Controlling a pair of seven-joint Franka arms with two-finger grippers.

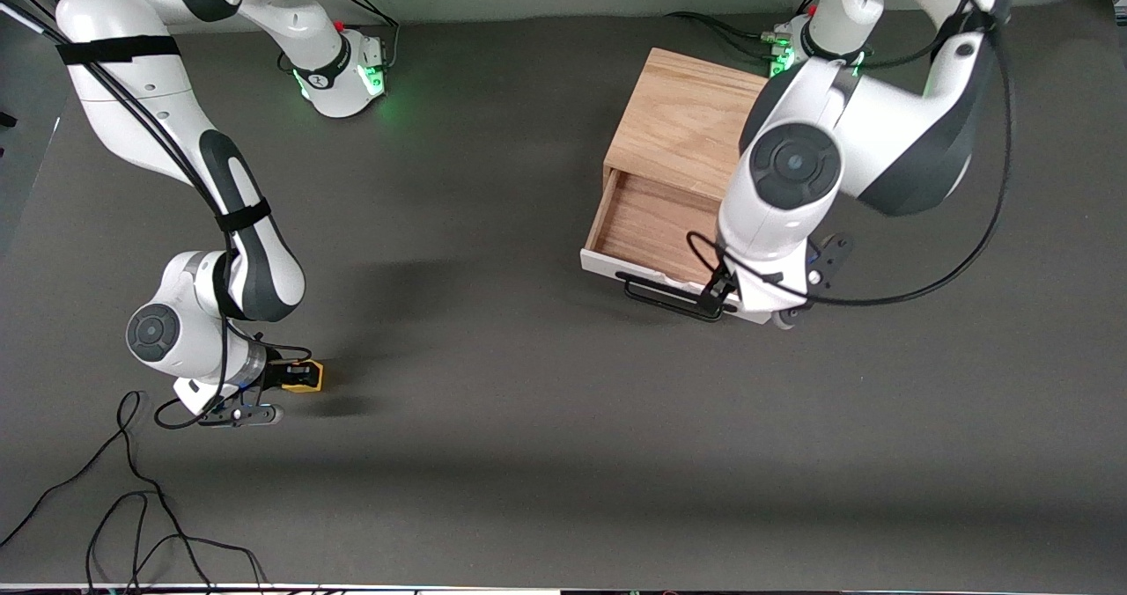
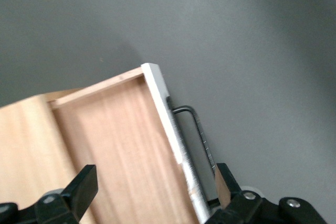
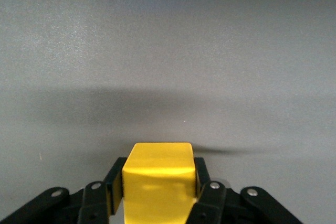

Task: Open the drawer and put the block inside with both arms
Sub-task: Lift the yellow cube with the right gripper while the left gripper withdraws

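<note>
The light-wood cabinet (image 1: 682,120) stands toward the left arm's end of the table. Its drawer (image 1: 650,224) is pulled open, with the white front panel (image 1: 607,265) and black bar handle (image 1: 665,300) facing the front camera. The drawer's wood interior (image 2: 126,150) is empty. My left gripper (image 1: 718,294) is open over the front panel and handle (image 2: 202,140); in the left wrist view it (image 2: 155,187) holds nothing. My right gripper (image 1: 295,375) is shut on the yellow block (image 1: 308,375) low over the table at the right arm's end. The block (image 3: 157,179) sits between its pads.
Loose black cables (image 1: 132,489) lie on the dark table near the front edge at the right arm's end. The two green-lit arm bases (image 1: 348,71) stand along the table's back edge. Open grey table (image 1: 528,384) stretches between the block and the cabinet.
</note>
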